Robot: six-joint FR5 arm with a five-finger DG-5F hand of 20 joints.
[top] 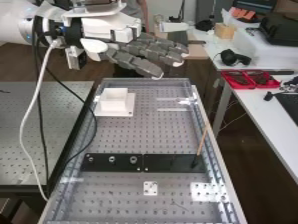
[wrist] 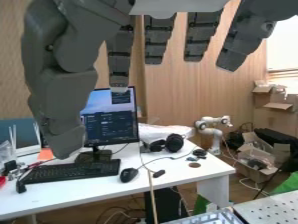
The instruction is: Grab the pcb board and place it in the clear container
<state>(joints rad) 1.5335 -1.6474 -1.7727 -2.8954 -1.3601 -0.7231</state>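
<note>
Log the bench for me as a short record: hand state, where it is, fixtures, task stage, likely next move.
Hand: dark grey robot hand, fingers straight, holding nothing
Hand position: above the bench's far end
Far fixture: white square holder on a white base plate
Middle fixture: black strip with three round metal fittings
Stick: thin brown rod, upright at a slant over the black strip's right part
Near fixture: small white square plate with holes
Stage: board not yet grasped
Next move: probably lowering toward the board
</note>
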